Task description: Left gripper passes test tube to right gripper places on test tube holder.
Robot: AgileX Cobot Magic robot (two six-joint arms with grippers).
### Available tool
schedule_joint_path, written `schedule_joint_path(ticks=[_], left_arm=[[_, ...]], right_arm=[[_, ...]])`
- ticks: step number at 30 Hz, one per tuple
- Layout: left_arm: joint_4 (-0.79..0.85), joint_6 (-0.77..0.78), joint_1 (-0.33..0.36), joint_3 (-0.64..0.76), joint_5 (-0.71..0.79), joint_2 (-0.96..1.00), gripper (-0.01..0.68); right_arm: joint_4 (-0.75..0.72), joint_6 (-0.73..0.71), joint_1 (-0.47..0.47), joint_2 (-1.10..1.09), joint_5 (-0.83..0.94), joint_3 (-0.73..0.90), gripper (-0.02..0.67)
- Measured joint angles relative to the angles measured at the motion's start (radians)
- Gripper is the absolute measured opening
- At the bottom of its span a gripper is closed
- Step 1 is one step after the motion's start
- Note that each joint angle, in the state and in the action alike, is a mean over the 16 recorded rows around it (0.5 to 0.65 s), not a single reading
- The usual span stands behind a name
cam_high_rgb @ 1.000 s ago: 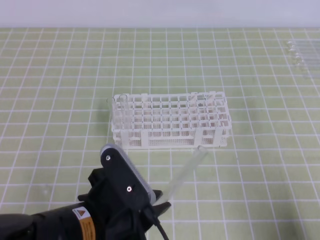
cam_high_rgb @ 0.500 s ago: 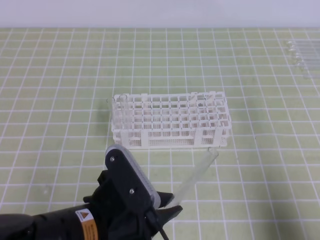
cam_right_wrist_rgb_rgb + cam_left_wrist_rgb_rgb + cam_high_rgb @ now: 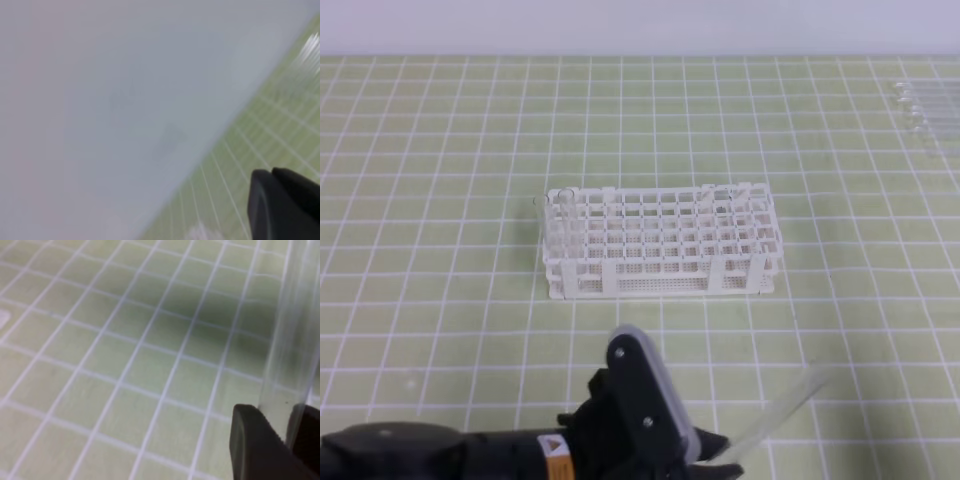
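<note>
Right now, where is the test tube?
In the exterior high view the test tube sits low and right of centre, clamped in the left hand, slanting up-right, in front of the white holder.

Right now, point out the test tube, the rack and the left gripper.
test tube (image 3: 782,404): exterior high view, middle of its clear length.
rack (image 3: 662,281): exterior high view, front wall.
left gripper (image 3: 290,437): left wrist view, between the fingertips clamping the tube.

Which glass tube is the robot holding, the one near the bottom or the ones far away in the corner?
The single test tube near the bottom, pinched in the left gripper. The other tubes lie together on the mat at the far right, untouched.
</note>
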Motion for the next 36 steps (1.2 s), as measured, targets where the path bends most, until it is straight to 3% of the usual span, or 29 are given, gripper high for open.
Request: schedule_joint_path(ticks=[11, 27, 36], left_arm=[[-0.027, 0.052, 0.0, -0.088, -0.071, 0.079, 0.117], [-0.051, 0.102, 0.0, -0.111, -0.181, 0.13, 0.117], [-0.089, 0.105, 0.0, -0.111, -0.208, 0.134, 0.114]], right_arm=[[-0.002, -0.282, 0.0, 0.002, 0.222, -0.146, -0.018], [0.32, -0.872, 0.0, 0.198, 0.464, -0.341, -0.018], [0.399, -1.011, 0.004, 0.326, 0.568, -0.389, 0.003]])
